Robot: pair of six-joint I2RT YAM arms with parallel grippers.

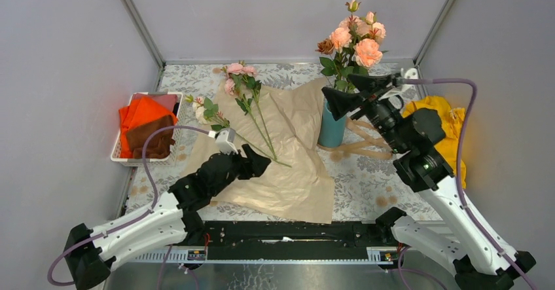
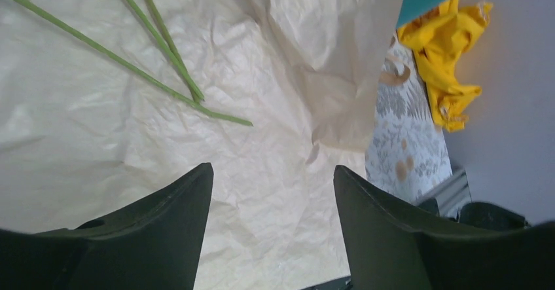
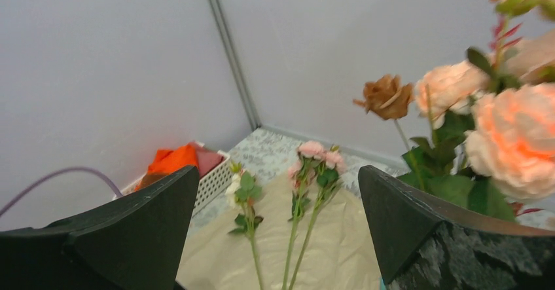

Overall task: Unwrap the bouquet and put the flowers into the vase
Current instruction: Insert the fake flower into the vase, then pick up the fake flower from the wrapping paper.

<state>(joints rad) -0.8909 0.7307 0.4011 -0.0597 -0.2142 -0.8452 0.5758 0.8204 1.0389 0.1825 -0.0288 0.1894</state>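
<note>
Vase (image 1: 332,129): teal cylinder, upright on the surface (image 1: 363,188), right of centre, at the right edge of the paper.
Standing roses (image 1: 357,38): peach and pink blooms plus one brown one, stems down in the vase, heads rising well above its rim.
Loose roses (image 1: 243,84): a few long stems lying flat on the paper, left of the vase and apart from it. Pink and cream heads point far and left, cut ends near and right.
Paper (image 1: 288,165): crinkled tan sheet, opened out across the middle of the surface, under the loose roses.
Ribbon (image 1: 366,147): tan loops on the surface, just right of the vase's foot.
Left gripper (image 2: 273,169): low over the near part of the paper, close to the cut stem ends. Fingers apart, bare paper showing between them, nothing gripped.
Right gripper (image 3: 278,172): raised well above the vase's mouth, close beside the leaves. Fingers spread wide, holding nothing; whether it touches the leaves cannot be told.
Basket (image 1: 124,159): white, at the left edge, holding an orange cloth (image 1: 141,113) and a brown one.
Yellow cloth (image 1: 455,123): crumpled at the right side, beyond the right arm.
</note>
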